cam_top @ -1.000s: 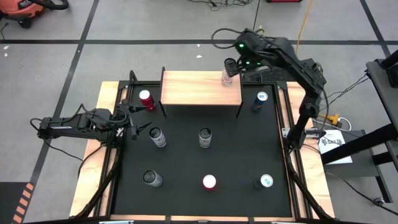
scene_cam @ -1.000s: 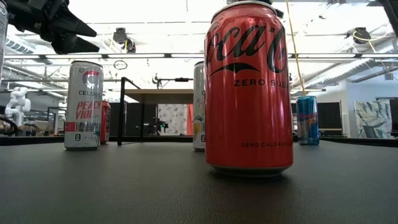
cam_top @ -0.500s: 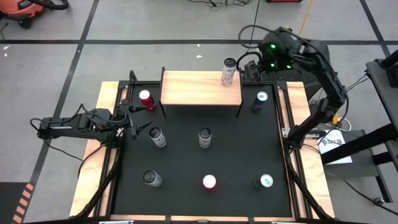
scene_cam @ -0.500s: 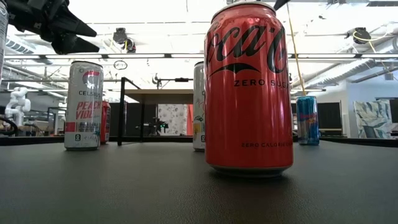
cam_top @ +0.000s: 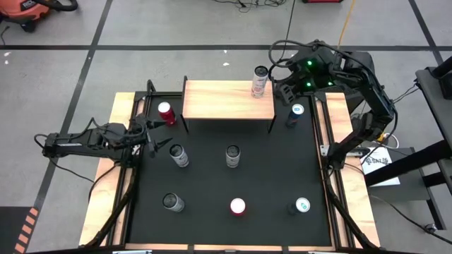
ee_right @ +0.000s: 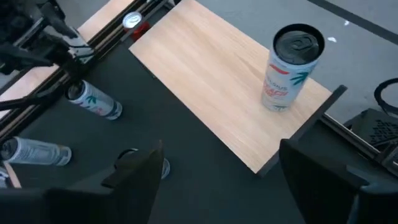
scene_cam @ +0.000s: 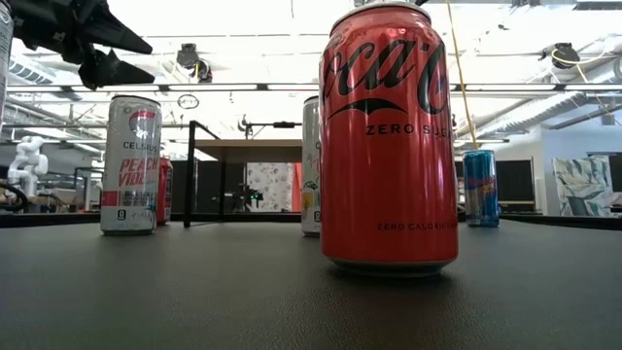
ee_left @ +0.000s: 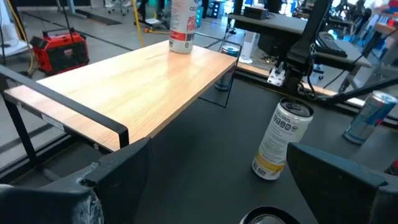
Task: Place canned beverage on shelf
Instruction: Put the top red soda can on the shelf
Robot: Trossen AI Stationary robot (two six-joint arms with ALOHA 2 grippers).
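shelf can (cam_top: 260, 81): upright on the shelf (cam_top: 226, 100), at its far right corner. Out at the corner, so the rest of the top is bare for more cans.
right gripper (cam_top: 288, 92): mine, fingers spread, nothing between them. Hangs just off the shelf's right end, apart from the can, above the blue can (cam_top: 295, 113). I'd call this one placed.
left gripper (cam_top: 148, 137): idle at the mat's left edge, near the red can (cam_top: 166, 112). Fingers wide apart, holding nothing.
mat (cam_top: 268, 169): seven cans stand on it, well apart, so each has grasp room.
right wrist: shows the can's lid and label and its clear gap to my fingers.
high: only view giving both arms and the full can count.
low: big red can (scene_cam: 389, 136) blocks the middle; the shelf can can't be made out.
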